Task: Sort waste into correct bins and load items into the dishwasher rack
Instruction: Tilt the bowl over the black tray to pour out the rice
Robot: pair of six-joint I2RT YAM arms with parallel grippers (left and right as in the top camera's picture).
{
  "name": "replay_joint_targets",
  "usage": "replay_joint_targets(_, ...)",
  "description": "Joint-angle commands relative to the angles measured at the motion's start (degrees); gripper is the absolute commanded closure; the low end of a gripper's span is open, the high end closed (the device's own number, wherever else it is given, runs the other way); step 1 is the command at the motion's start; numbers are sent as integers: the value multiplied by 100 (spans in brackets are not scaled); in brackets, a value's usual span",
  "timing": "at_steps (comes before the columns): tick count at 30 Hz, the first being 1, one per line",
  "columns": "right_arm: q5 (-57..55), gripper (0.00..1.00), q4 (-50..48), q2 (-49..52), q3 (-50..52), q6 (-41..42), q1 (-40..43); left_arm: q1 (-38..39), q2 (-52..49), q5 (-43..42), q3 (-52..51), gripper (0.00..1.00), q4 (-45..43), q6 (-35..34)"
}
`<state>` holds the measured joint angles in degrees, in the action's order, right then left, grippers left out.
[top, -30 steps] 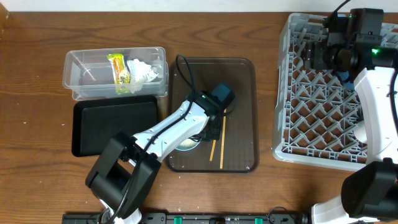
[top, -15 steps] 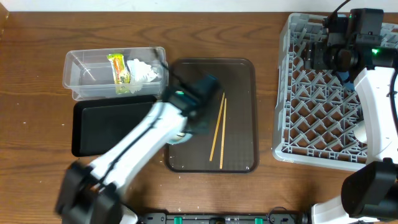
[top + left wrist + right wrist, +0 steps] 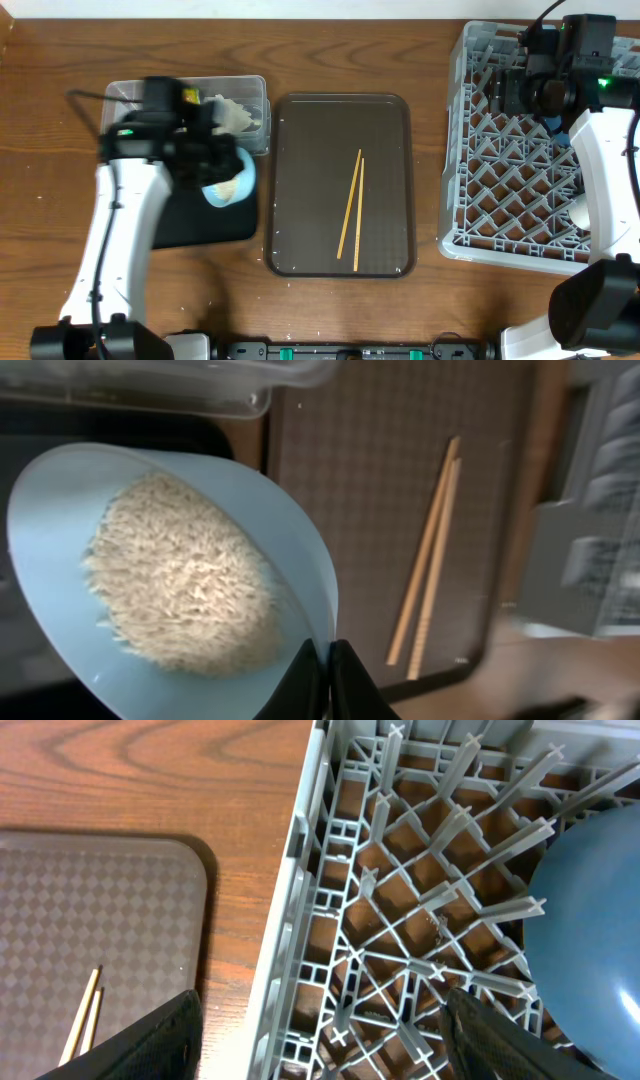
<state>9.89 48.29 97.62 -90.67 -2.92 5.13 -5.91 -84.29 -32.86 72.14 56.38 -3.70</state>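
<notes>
My left gripper (image 3: pixel 222 168) is shut on the rim of a pale bowl (image 3: pixel 230 186) full of white rice (image 3: pixel 180 580), held tilted over the black tray (image 3: pixel 200 225) beside the clear tub (image 3: pixel 130 110). In the left wrist view the fingertips (image 3: pixel 325 665) pinch the bowl's edge (image 3: pixel 290 540). The tub holds the tissue (image 3: pixel 236 113); the wrapper is mostly hidden by my arm. Two chopsticks (image 3: pixel 350 205) lie on the brown tray (image 3: pixel 300 130). My right gripper (image 3: pixel 320 1040) is open and empty above the grey rack's (image 3: pixel 500 200) far-left part, next to the blue plate (image 3: pixel 590 920).
The rack (image 3: pixel 310 870) fills the right side of the table. A white cup (image 3: pixel 581 213) sits in the rack by my right arm. Bare wooden table lies in front and at the far left. The chopsticks also show in the left wrist view (image 3: pixel 430 550).
My left arm has swung left, carrying the bowl of rice from the brown tray to above the black tray. The chopsticks are now uncovered. The right arm has not moved.
</notes>
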Motion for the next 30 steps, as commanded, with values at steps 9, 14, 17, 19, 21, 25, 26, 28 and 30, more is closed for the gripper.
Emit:
replay_joint_targets(9, 39, 25, 35, -22, 4, 50, -7, -2667, -669, -4332, -1095, 94, 9, 1757)
replay_joint_targets(14, 39, 25, 35, -22, 4, 50, -7, -3226, -1244, -5731, -1327, 94, 24, 1838)
replay_joint_targets(17, 39, 25, 35, -22, 4, 48, -7, -3418, -1563, -5729, -1327, 94, 35, 1668)
replay_joint_targets(19, 39, 25, 35, -22, 4, 48, -7, -3495, -1709, -5729, -1327, 94, 35, 1639)
replay_joint_targets(21, 39, 25, 35, -22, 4, 48, -7, -3563, -1838, -5729, -1327, 94, 35, 1539)
replay_joint_targets(25, 39, 26, 35, -22, 4, 48, -7, -3628, -1891, -5729, -1327, 94, 61, 1467)
replay_joint_targets(26, 39, 26, 37, -22, 4, 48, -7, -3628, -1891, -5729, -1327, 94, 59, 1392)
replay_joint_targets(28, 37, 26, 37, -22, 4, 48, -7, -3628, -1891, -5729, -1327, 94, 59, 1292)
replay_joint_targets(30, -9, 26, 35, -22, 4, 48, -7, -3628, -1891, -5727, -1327, 94, 55, 1239)
